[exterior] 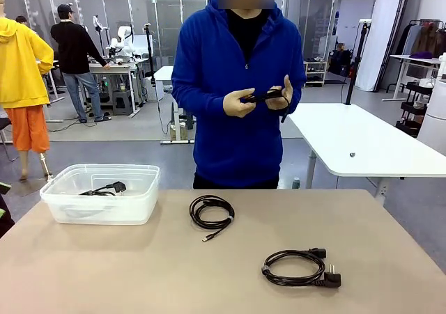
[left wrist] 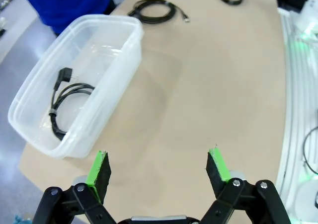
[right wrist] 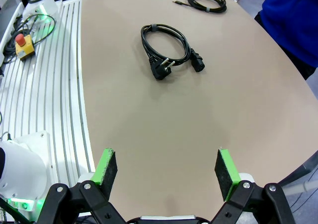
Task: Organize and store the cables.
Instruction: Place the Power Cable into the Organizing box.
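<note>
We are counting four cables: cord [exterior: 104, 189] in the bin [exterior: 59, 202], thin coil [exterior: 211, 212] and power cord [exterior: 296, 268] on the table [exterior: 104, 272], bundle [exterior: 263, 96] in the person's hands [exterior: 239, 102]; left gripper [left wrist: 159, 172] and right gripper [right wrist: 166, 170] are hovering spread.

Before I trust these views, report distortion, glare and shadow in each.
Front view: even light, sharp, the bin barely shadowed. Left wrist view: wide-angle lens bends the table edge; faint shadow beside the bin, sheen on its clear floor. Right wrist view: same bending, the power cable crisp.
</note>
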Robot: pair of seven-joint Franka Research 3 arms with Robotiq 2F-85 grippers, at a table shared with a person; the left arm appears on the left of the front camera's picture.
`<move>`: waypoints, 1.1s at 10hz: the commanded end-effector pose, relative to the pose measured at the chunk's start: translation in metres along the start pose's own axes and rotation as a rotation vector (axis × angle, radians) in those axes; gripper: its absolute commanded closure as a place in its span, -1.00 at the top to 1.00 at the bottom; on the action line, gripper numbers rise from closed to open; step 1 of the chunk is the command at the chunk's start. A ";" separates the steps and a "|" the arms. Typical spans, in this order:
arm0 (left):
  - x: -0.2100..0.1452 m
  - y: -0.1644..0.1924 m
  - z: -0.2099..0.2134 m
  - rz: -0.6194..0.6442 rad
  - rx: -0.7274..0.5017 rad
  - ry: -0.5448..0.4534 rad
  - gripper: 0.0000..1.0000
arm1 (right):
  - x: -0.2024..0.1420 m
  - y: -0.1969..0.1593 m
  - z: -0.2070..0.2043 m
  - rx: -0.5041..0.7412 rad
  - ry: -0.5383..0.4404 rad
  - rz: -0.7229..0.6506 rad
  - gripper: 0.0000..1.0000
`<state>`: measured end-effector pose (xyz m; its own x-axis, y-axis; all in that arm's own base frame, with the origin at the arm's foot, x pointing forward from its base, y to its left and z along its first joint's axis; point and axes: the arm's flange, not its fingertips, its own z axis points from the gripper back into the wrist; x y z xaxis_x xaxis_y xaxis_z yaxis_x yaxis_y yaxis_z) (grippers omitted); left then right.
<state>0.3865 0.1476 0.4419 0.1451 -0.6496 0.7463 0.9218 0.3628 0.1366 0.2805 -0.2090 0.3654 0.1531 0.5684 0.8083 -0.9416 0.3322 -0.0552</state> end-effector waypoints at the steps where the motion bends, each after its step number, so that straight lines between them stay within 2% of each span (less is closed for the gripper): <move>1: 0.002 0.001 0.002 0.006 0.048 0.003 0.96 | -0.001 -0.002 0.000 -0.009 -0.018 0.019 1.00; 11: 0.002 0.001 0.002 0.006 0.048 0.003 0.96 | -0.001 -0.002 0.000 -0.009 -0.018 0.019 1.00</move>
<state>0.3880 0.1508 0.4449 0.1479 -0.6543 0.7417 0.9137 0.3774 0.1508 0.2805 -0.2091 0.3655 0.1529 0.5681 0.8086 -0.9414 0.3326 -0.0556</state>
